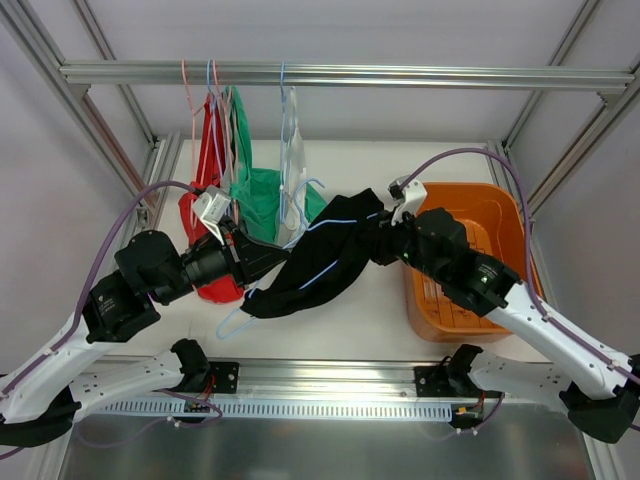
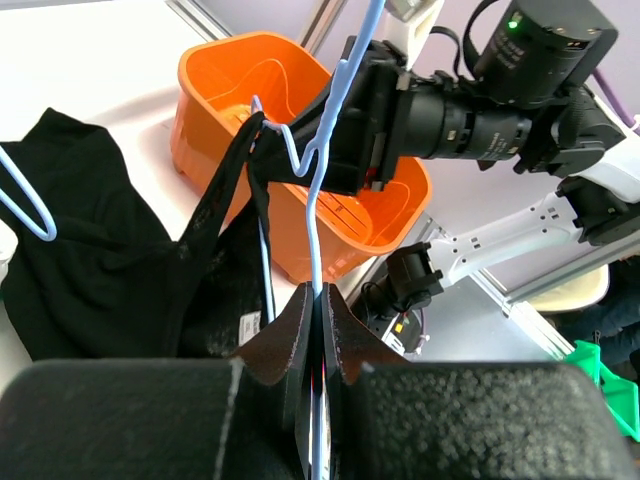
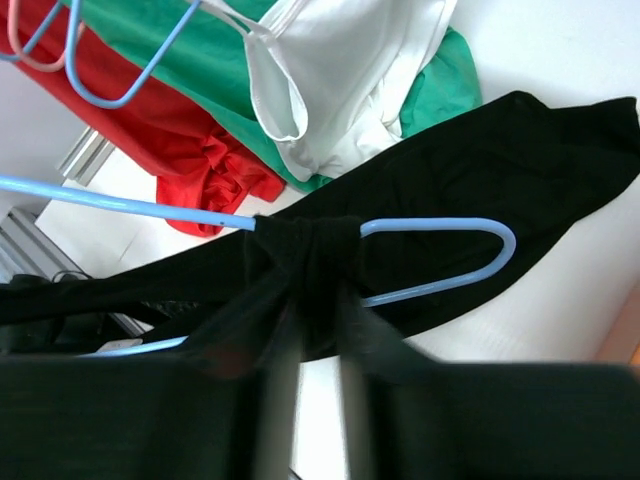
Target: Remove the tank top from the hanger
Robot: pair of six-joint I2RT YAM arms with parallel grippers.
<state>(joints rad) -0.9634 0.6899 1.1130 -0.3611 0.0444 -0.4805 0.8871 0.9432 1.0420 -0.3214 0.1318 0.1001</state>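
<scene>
tank top (image 1: 310, 265): matt black cloth | hanger (image 3: 430, 222): smooth plastic | bin (image 1: 490, 215): glossy plastic

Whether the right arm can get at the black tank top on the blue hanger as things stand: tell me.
Likely yes. The right gripper is at the black tank top, fabric bunched between its fingers, with nothing between them. The left gripper, shut on the wire of the blue hanger, holds it up.

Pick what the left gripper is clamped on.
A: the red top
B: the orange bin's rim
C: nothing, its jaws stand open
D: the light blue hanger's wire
D: in the left wrist view the left gripper has its fingers pressed together on the wire of the light blue hanger, which runs up from between them.
</scene>
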